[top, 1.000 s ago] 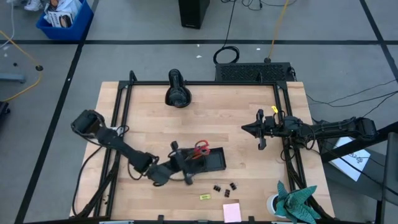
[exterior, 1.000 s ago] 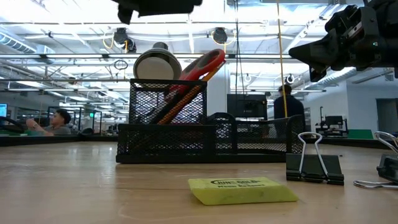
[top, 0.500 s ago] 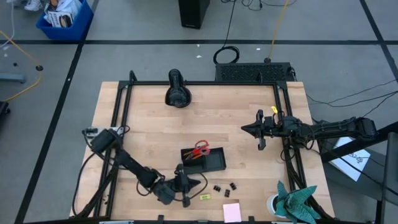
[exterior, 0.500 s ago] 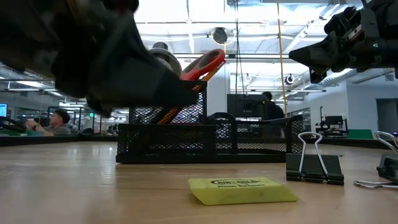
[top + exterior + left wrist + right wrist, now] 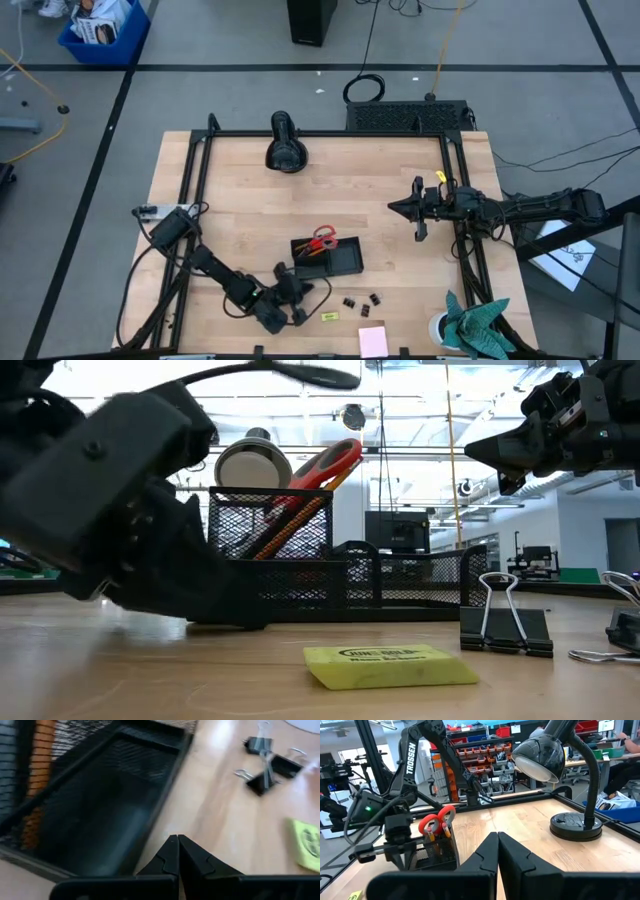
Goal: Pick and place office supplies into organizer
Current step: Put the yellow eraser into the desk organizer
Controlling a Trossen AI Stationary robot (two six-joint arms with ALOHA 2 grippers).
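Observation:
The black mesh organizer (image 5: 335, 258) stands near the table's middle, with the red-handled scissors (image 5: 322, 238) and orange pencils (image 5: 292, 525) upright in its taller left cup. My left gripper (image 5: 303, 297) is shut and empty, low over the table beside the organizer's near wall (image 5: 150, 815). The yellow piece (image 5: 329, 316), black binder clips (image 5: 362, 300) and pink sticky-note pad (image 5: 373, 341) lie flat on the table near its front edge. My right gripper (image 5: 393, 206) is shut and waits in the air at the right. My left gripper's shut fingertips (image 5: 177, 840) slant down close to the table beside the organizer's near wall. I cannot tell whether they touch the table or the organizer.
A black desk lamp (image 5: 285, 150) stands at the far edge. A teal cloth with a white cup (image 5: 465, 322) sits at the near right corner. Black frame rails (image 5: 195, 190) run along the table's left, far and right sides.
My left gripper has come down from above the organizer's left end and gone toward the table's near edge. It has rolled about its own line and now sits low beside the organizer. The organizer and the loose supplies have stayed where they were.

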